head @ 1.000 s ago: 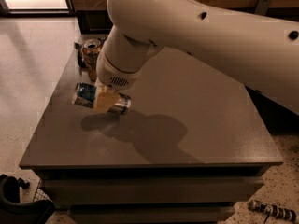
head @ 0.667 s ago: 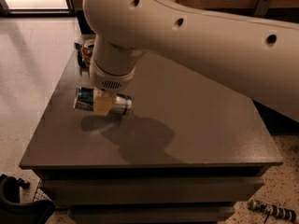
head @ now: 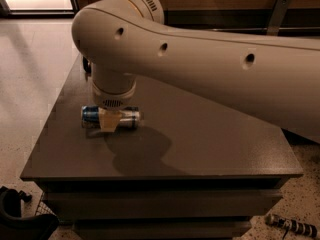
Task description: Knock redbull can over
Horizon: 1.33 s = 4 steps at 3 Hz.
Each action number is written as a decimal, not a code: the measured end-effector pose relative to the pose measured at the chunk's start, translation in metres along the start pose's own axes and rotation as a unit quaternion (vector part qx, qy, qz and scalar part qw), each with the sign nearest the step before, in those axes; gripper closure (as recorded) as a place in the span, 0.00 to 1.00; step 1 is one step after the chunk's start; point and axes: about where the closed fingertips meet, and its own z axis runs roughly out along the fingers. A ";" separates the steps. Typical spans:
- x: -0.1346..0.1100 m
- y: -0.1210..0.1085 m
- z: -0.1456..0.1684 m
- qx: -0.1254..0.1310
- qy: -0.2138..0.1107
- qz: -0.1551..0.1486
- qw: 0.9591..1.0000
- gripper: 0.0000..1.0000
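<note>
— Where's the redbull can?
— On its side, directly beneath your gripper. Whether the gripper is wide or closed: closed.
— Handling?
— Judged light, slick, prone to rolling; contact it mid-body.

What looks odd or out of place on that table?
The redbull can lies on its side near the left edge of the table instead of standing upright. The robot's hand is right at the can's middle, partly covering it. No spilled liquid shows around it.
</note>
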 end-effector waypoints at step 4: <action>-0.013 0.010 0.022 -0.016 -0.020 -0.004 1.000 0.29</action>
